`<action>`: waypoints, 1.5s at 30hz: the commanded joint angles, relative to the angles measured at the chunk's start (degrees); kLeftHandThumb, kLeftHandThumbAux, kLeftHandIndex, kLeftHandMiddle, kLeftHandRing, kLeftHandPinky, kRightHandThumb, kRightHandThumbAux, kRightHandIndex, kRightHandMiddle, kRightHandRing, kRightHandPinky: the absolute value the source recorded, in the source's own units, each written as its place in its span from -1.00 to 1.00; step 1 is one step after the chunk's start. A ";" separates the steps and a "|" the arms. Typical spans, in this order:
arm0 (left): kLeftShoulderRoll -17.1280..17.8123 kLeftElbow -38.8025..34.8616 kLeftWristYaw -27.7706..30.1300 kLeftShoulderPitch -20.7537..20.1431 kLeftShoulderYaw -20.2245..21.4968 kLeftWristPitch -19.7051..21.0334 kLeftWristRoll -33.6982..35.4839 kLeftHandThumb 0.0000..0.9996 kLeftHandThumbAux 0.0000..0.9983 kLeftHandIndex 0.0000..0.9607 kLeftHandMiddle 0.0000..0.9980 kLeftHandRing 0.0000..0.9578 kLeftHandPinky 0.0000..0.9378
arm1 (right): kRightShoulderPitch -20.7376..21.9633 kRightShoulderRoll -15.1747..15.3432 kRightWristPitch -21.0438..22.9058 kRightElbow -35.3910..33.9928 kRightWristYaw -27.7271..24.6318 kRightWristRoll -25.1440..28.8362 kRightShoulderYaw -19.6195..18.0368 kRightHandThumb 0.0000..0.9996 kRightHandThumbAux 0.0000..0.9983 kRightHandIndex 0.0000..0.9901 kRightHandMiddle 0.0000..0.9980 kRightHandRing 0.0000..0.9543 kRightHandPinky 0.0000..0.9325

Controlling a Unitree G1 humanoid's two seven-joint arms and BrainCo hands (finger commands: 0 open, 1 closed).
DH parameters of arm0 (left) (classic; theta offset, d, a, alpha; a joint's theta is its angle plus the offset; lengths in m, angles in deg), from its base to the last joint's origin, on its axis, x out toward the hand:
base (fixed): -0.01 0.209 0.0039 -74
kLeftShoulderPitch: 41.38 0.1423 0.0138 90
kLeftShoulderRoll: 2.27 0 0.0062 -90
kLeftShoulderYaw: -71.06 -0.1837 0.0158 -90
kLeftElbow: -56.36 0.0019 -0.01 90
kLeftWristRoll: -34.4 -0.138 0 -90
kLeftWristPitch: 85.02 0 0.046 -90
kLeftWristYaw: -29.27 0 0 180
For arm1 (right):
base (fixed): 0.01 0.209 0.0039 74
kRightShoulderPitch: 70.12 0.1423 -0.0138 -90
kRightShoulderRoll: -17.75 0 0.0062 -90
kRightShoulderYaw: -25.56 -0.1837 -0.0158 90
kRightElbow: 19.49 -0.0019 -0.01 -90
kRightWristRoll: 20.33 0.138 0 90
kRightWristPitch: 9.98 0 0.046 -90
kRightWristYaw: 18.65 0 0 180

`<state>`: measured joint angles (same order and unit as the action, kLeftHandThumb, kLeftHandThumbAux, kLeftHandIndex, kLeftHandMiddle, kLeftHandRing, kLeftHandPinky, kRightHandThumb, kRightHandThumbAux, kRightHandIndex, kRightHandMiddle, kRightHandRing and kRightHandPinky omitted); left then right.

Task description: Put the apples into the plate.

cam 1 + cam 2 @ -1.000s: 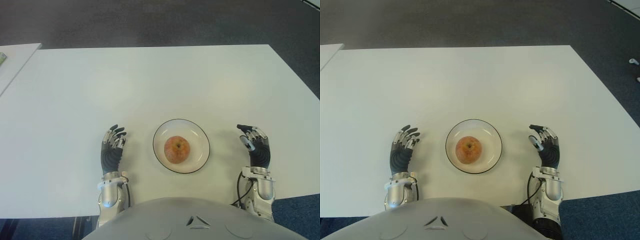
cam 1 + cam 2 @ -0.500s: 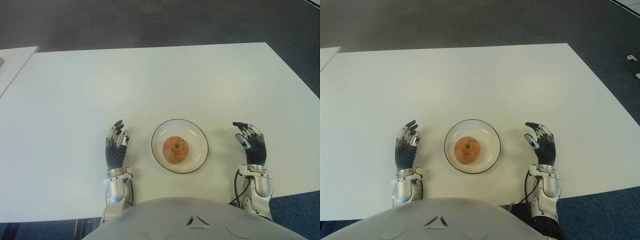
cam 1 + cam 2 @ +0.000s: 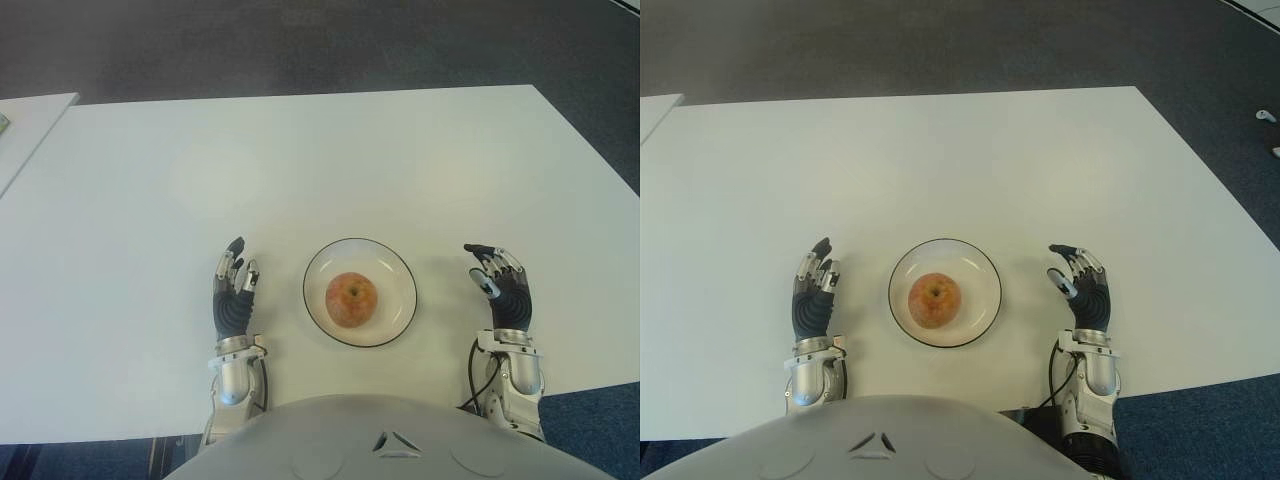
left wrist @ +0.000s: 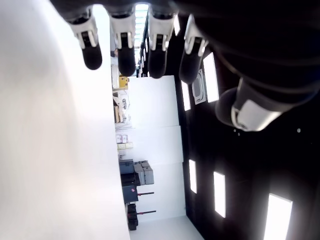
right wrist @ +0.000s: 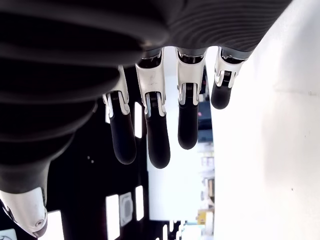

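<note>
Apple [image 3: 352, 298] sits in the plate [image 3: 398, 275], left hand [image 3: 233, 296] and right hand [image 3: 503, 290] flank it with fingers spread, empty; task looks finished, nothing left to move.

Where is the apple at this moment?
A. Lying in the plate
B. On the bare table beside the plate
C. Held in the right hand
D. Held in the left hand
A: the apple lies in the middle of the plate, with the left hand and right hand open and empty on either side of it.
</note>
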<state>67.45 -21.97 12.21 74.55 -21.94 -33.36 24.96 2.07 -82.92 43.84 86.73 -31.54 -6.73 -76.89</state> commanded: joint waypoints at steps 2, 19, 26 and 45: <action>-0.87 13.61 0.54 -0.92 -0.87 -3.17 -0.14 -0.79 -0.12 -0.54 -0.59 -0.59 -0.49 | -2.74 -3.57 6.21 6.88 0.51 -1.10 2.60 -0.37 0.25 -0.25 -0.17 -0.41 -0.74; -0.87 12.29 3.78 0.90 -2.73 -3.43 1.74 -0.80 -0.20 -0.51 -0.62 -0.60 -0.47 | -5.27 -3.18 8.44 2.76 -0.71 -1.71 5.32 -0.48 0.19 -0.48 -0.43 -0.65 -0.96; -0.61 14.49 5.93 0.08 -2.01 -3.87 3.88 -0.83 -0.22 -0.76 -0.76 -0.74 -0.69 | -8.89 -1.36 14.12 -4.88 -3.19 -0.54 9.08 -0.62 0.22 -0.79 -0.72 -0.87 -1.00; -1.25 -1.69 7.90 10.89 -6.90 11.88 4.09 -0.87 -0.34 -1.00 -1.00 -1.00 -1.00 | -11.84 2.60 31.21 -17.27 -1.67 -2.28 13.19 -0.77 0.09 -1.00 -1.00 -1.00 -1.00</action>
<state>66.78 -25.27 17.78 80.09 -26.61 -30.30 28.70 -7.37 -80.54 66.64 67.50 -34.27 -7.19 -65.15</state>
